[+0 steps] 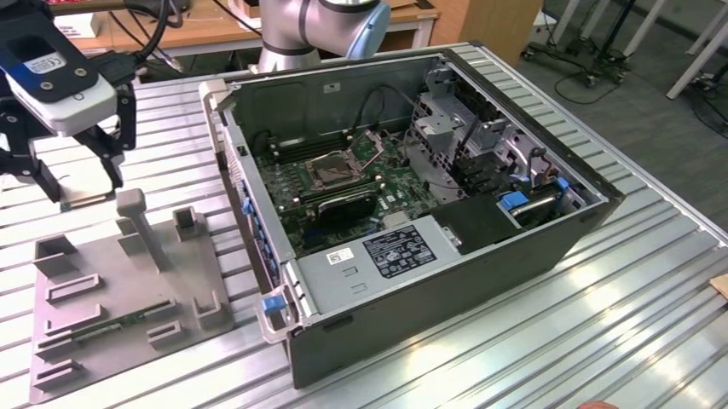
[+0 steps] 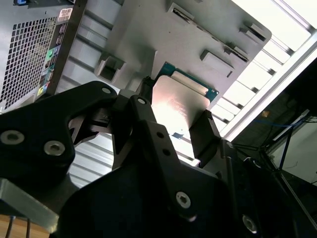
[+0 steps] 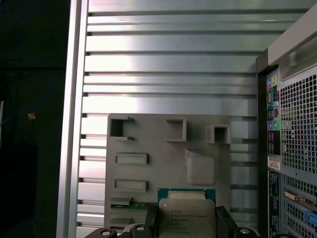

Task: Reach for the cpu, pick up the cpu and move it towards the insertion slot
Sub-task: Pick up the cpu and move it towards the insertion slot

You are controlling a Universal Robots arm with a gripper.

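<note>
The work surface was a ribbed aluminium table (image 1: pixel 637 281) whose slats threw back bright bands of light. Behind it stood a wooden bench (image 1: pixel 222 36). Toward the exterior view's right lay a smooth grey floor (image 1: pixel 637 119), with wheeled stand bases (image 1: pixel 574 64) and white furniture legs (image 1: pixel 703 47) resting on it. In the first wrist view the space beyond the table's edge was dark.

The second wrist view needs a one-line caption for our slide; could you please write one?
Fingers grip the cpu by its edges above the grey fixture plate, beside the computer case.
</note>
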